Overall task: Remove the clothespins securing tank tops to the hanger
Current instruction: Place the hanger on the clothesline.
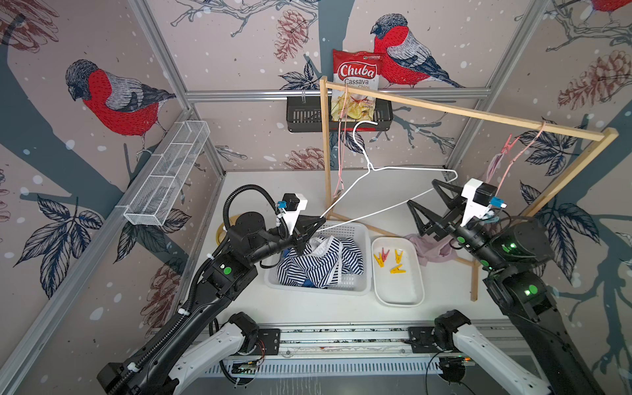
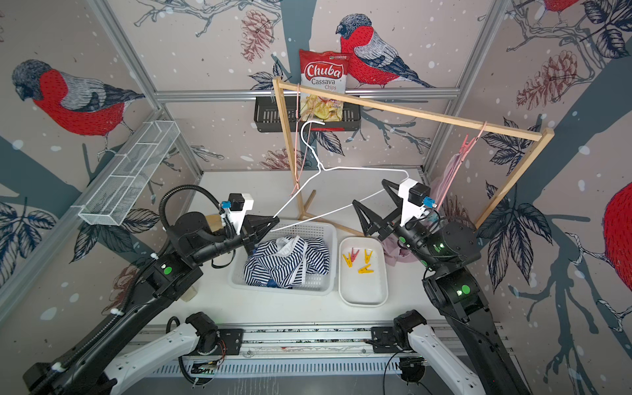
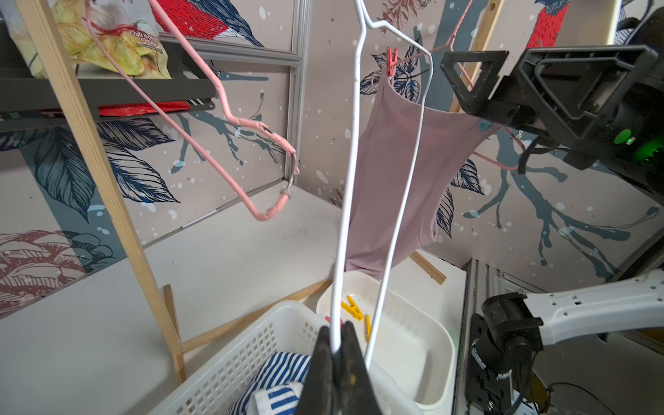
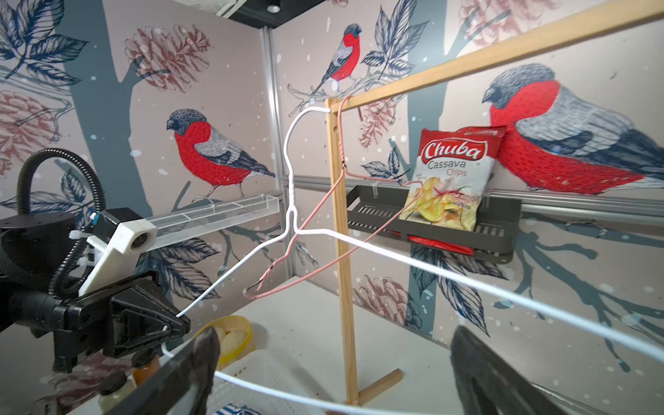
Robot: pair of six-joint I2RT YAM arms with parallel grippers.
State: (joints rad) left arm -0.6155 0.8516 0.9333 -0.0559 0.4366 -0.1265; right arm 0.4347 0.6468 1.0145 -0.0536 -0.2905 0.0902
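Nearest us on the table [image 1: 325,307], the white tray [image 1: 403,289] holds four loose clothespins [image 1: 397,270], three yellow and one red-pink. They lie flat and point different ways. Just beside the tray, the basket [image 1: 354,284] holds the crumpled striped tank top [image 1: 318,263], with a bit of blue cloth [image 1: 308,283] under it.

Above the basket, our left tool [image 1: 318,221] is clamped on one end of the bare white hanger [image 4: 291,215]. Our right tool [image 1: 421,192] stands wide open at the other end, and the wire runs between its jaws unpinched. The hanger's long bar slopes gently between the two tools. Its hook points toward the wooden rack [image 3: 97,161], but we cannot tell whether it rests there.

Farther back, at the rack's right end, the mauve tank top [image 3: 402,161] hangs from a pink hanger [image 3: 497,164]. A red-pink peg [image 3: 391,61] bites one strap. A teal spot [image 3: 484,125] at the other shoulder, half hidden by the right tool, looks like a second peg.

We judge the pegs to be light, stiff and sprung, and smooth enough to slip from a careless pinch. We would squeeze the free tail ends, never the biting end, then draw the peg off along its length. The red-pink peg's long axis stands roughly upright across the wire, with its jaws down on the strap and its tails up, so it should be reachable from above. The top is soft and limp and will likely slump once freed. The thin pink hanger will probably swing when pushed, so it wants steadying.
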